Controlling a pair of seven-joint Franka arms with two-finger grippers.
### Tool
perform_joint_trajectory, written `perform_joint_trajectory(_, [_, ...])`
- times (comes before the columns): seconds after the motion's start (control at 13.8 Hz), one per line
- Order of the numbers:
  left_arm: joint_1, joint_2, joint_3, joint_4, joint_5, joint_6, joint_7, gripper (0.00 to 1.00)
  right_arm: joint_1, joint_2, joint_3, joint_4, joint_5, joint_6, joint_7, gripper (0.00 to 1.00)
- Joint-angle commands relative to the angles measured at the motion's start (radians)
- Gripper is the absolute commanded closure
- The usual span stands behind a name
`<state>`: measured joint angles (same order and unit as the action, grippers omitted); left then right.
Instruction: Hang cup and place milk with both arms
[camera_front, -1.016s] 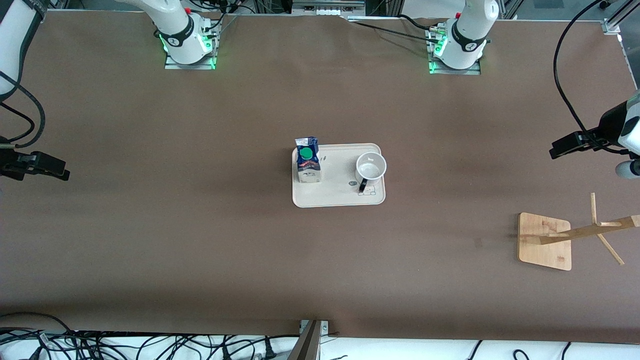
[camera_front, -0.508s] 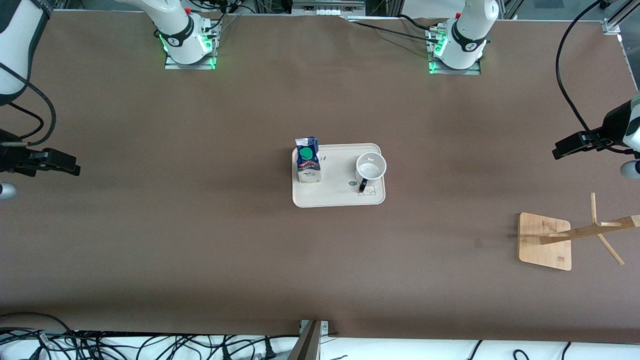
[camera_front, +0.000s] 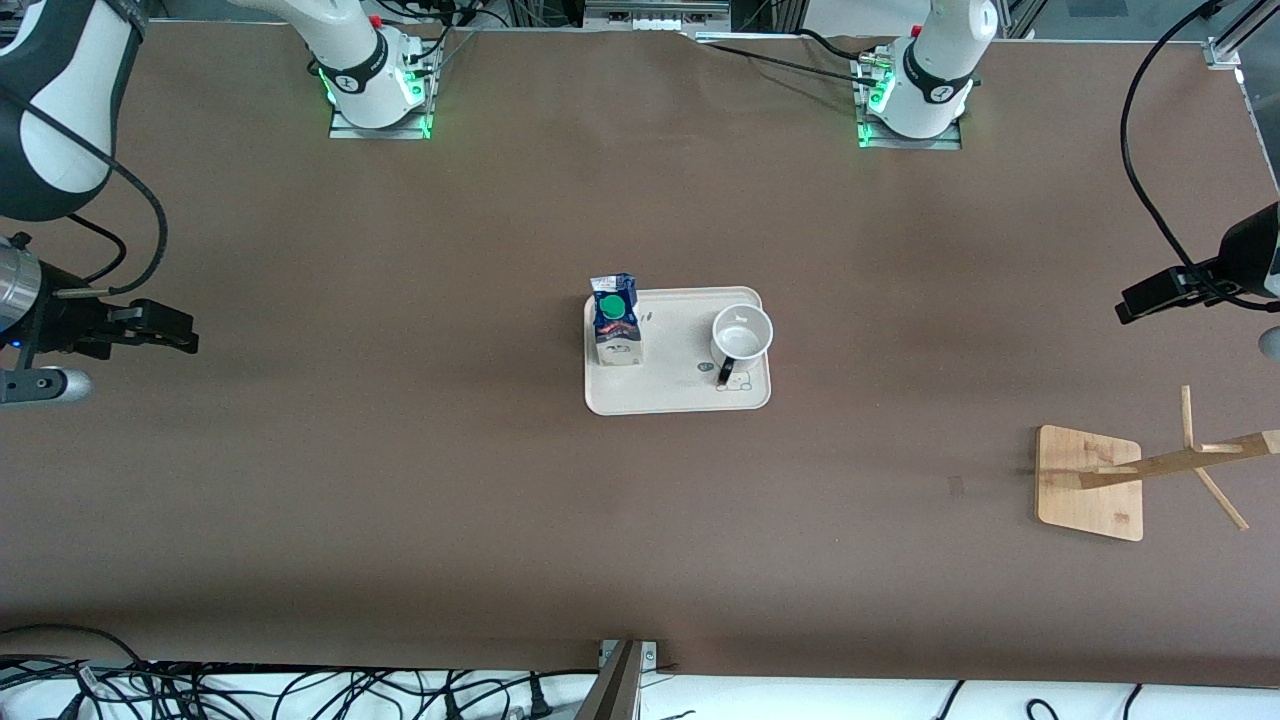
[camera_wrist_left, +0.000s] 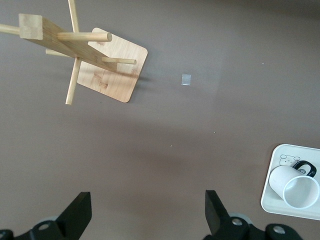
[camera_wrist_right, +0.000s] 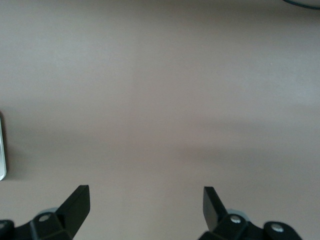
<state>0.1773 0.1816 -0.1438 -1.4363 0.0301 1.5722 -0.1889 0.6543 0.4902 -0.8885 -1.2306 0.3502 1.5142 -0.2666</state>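
Both tools wide, holding nothing, over bare desk (camera_front: 400, 500).

Cup (camera_front: 742, 338) and milk (camera_front: 615, 322) stand upright on the tray (camera_front: 660, 395) mid-desk, apart; milk at the right arm's side, cup at the left arm's side, handle toward the front camera. Rack (camera_front: 1120, 480) near the left arm's end. Left tool (camera_wrist_left: 145, 212) over desk near the rack; right tool (camera_wrist_right: 145, 205) over the right arm's end.

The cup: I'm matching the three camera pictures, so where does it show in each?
Front view: the cup stands on the tray, beside the milk.
Left wrist view: cup at the lower right corner.
Right wrist view: not in it.
Shared landmark: the tray, whose edge shows here too.
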Motion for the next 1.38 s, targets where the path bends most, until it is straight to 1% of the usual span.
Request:
perform_joint_trajectory(0.0, [-0.007, 0.009, -0.005, 0.019, -0.012, -0.008, 0.026, 0.00, 0.008, -0.007, -0.007, 0.005, 0.004, -0.005, 0.009, 0.00])
perform_joint_trajectory(0.07, [-0.005, 0.009, -0.007, 0.019, -0.010, -0.008, 0.045, 0.00, 0.005, -0.007, -0.009, 0.005, 0.003, -0.003, 0.006, 0.00])
perform_joint_trajectory(0.22, [0.002, 0.009, -0.007, 0.017, -0.013, -0.008, 0.141, 0.00, 0.045, -0.008, -0.053, -0.018, 0.007, -0.003, 0.001, 0.00])
perform_joint_trajectory(0.36, [0.005, 0.007, -0.007, 0.013, -0.019, -0.009, 0.158, 0.00, 0.044, -0.010, -0.058, -0.018, 0.010, -0.003, -0.005, 0.00])
perform_joint_trajectory(0.44, [0.007, 0.006, -0.005, 0.014, -0.024, -0.009, 0.183, 0.00, 0.028, -0.010, -0.050, -0.018, 0.010, -0.003, -0.008, 0.00])
perform_joint_trajectory(0.51, [0.007, 0.007, -0.005, 0.016, -0.029, -0.008, 0.212, 0.00, -0.019, -0.013, -0.017, -0.015, 0.010, -0.002, -0.006, 0.00])
perform_joint_trajectory(0.58, [0.005, 0.007, -0.005, 0.016, -0.029, -0.008, 0.215, 0.00, -0.097, -0.031, 0.093, -0.013, 0.004, -0.005, 0.000, 0.00])
perform_joint_trajectory(0.65, [0.005, 0.007, -0.005, 0.013, -0.029, -0.008, 0.218, 0.00, -0.198, -0.057, 0.228, -0.012, -0.025, -0.006, 0.012, 0.00])
perform_joint_trajectory(0.8, [0.002, 0.007, -0.008, 0.013, -0.029, -0.008, 0.221, 0.00, -0.347, -0.129, 0.487, -0.017, -0.191, 0.004, 0.100, 0.00])
perform_joint_trajectory(0.87, [-0.002, 0.007, -0.008, 0.011, -0.029, -0.006, 0.221, 0.00, -0.419, -0.152, 0.610, -0.018, -0.258, 0.003, 0.174, 0.00])
perform_joint_trajectory(0.94, [-0.005, 0.004, -0.010, 0.010, -0.029, -0.008, 0.221, 0.00, -0.497, -0.180, 0.720, -0.024, -0.296, 0.000, 0.228, 0.00])
perform_joint_trajectory(1.02, [-0.005, 0.006, -0.010, 0.010, -0.029, -0.011, 0.221, 0.00, -0.563, -0.194, 0.803, -0.026, -0.309, -0.005, 0.248, 0.00])
perform_joint_trajectory(1.09, [-0.005, 0.004, -0.011, 0.005, -0.029, -0.008, 0.221, 0.00, -0.606, -0.206, 0.845, -0.035, -0.310, -0.008, 0.251, 0.00])
perform_joint_trajectory(1.31, [-0.009, -0.031, -0.025, -0.053, -0.029, 0.003, 0.218, 0.00, -0.711, -0.283, 0.911, -0.131, -0.309, 0.006, 0.257, 0.00])
